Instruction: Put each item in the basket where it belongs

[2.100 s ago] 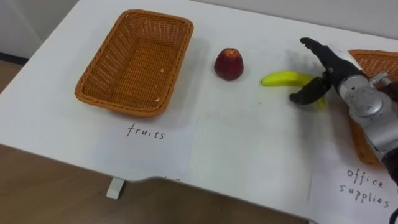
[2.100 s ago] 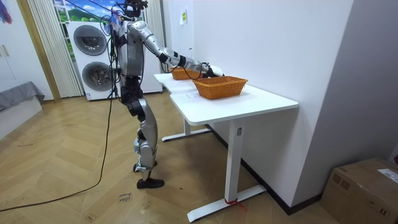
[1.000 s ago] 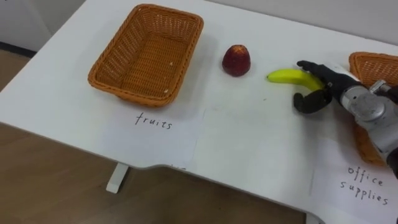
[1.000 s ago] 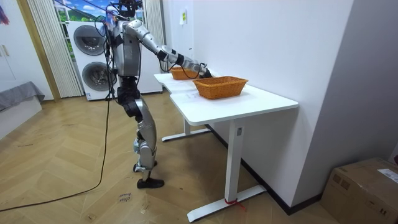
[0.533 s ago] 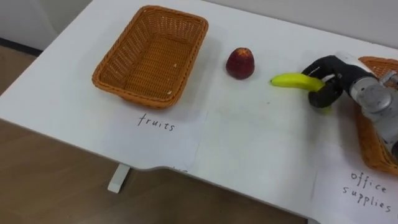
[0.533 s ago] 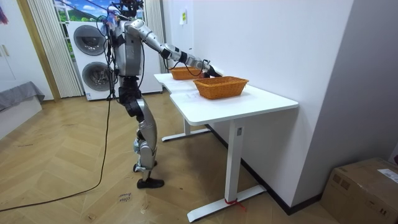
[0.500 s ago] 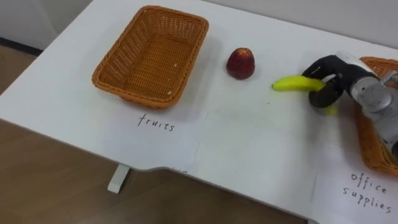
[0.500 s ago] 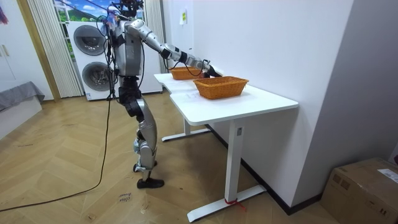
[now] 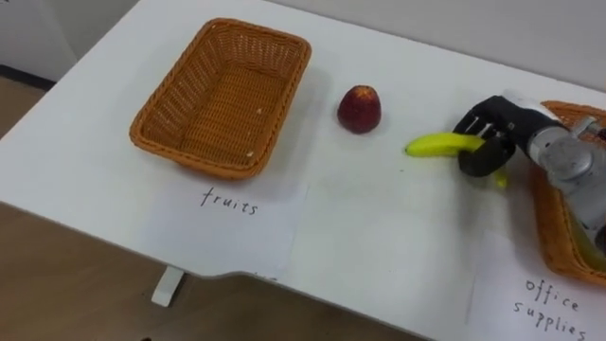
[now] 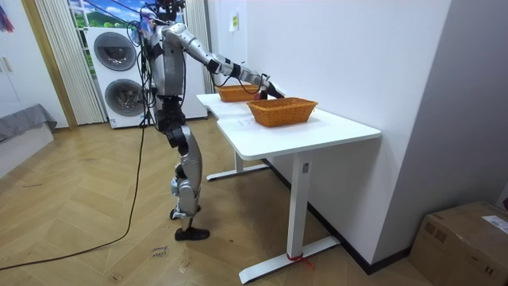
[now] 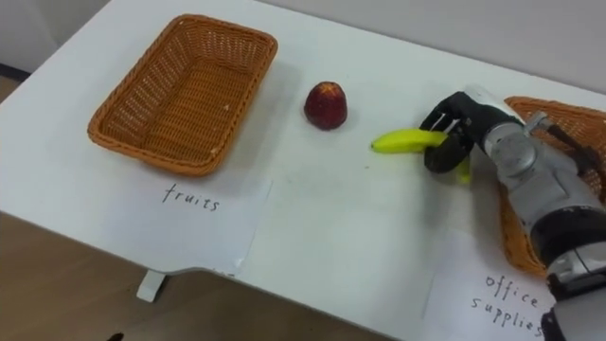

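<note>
right hand [image 9: 492, 128]: reached over the table [image 9: 379, 237] from the right; fingers above and thumb below, clamped on one end of the banana, leaving most of its length free.
banana [image 9: 434, 145]: in that clasp, nearly level, free tip pointed toward the apple; cannot tell whether lifted clear of the tabletop or resting on it.
apple [image 9: 359, 108]: upright on bare table, between the banana and the fruit basket, apart from both; untouched.
fruit basket [image 9: 222, 104]: at the table's left, empty, open side up; well apart from the banana, hence a long sideways carry past the apple.
office basket [image 9: 561, 232]: at the right edge, partly behind the right forearm; contents hidden.
fruit sheet [image 9: 227, 227]: handwritten paper on the near side of the fruit basket, laid there to mark what belongs in it.
office sheet [image 9: 540, 303]: same purpose, before the office basket.
stance: upright beside the table in the room view, right arm stretched forward over the top.
step in hand: judged as pick-up of the banana for the fruit basket; no fruit sorted yet.
risk: grip at one end only, so likely droop or twist of the free tip; apple in the path, better passed above than beside.
</note>
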{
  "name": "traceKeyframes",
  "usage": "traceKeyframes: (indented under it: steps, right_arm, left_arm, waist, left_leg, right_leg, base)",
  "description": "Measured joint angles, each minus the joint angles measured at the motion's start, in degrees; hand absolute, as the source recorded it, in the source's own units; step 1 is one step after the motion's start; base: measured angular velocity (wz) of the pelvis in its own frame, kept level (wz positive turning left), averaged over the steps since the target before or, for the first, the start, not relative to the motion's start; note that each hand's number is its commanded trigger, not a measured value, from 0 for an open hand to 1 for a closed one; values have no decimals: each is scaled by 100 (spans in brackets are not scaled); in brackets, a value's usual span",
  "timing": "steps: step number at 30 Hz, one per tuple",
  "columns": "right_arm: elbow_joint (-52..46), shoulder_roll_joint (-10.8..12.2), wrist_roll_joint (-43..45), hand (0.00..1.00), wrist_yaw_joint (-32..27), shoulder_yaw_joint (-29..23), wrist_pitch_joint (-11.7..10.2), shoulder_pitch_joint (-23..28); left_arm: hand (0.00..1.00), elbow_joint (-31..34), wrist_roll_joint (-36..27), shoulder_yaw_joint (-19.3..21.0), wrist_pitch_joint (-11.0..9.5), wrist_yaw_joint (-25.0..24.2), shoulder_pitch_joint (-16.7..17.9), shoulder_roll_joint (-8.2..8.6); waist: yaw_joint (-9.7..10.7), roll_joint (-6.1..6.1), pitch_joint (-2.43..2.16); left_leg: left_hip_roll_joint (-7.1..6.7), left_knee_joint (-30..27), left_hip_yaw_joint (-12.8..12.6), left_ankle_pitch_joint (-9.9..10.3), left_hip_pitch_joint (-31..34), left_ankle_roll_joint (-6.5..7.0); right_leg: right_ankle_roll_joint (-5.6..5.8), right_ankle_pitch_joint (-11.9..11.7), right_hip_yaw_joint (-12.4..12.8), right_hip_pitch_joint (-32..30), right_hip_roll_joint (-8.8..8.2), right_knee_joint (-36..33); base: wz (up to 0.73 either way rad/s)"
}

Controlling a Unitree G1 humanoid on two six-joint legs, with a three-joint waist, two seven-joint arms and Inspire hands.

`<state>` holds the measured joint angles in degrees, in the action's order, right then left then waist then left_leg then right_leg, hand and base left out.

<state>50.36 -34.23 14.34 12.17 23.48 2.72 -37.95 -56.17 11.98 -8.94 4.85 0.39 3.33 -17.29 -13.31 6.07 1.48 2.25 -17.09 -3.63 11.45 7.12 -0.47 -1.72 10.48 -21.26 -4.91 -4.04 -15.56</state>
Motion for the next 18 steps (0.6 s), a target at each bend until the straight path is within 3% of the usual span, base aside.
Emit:
traceKeyframes:
  steps: [3,7,18]
  right_arm:
    - [-128,2,28,100,128,-32,8,70]
    - [-1036,-12,570,100,387,-54,126,313]
    - [-2606,-42,539,100,808,-58,213,460]
  left_arm:
    - [0,-22,27,62,-4,-1,57,0]
    - [0,25,51,459,-15,3,309,-18]
    - [0,282,393,708,-14,22,558,-37]
  waist:
    - [58,38,-22]
    - [213,98,-70]
    - [425,127,-114]
  left_leg:
    - [-2,90,-6,-3,-125,-5]
    - [-4,152,-5,-8,-243,-12]
    - [-29,419,72,-16,-875,-22]
  right_leg:
    - [6,-2,18,88,11,43]
    - [15,-6,17,215,28,124]
    - [63,-19,6,814,71,297]
  base:
    - [-1]
    - [0]
    - [2]
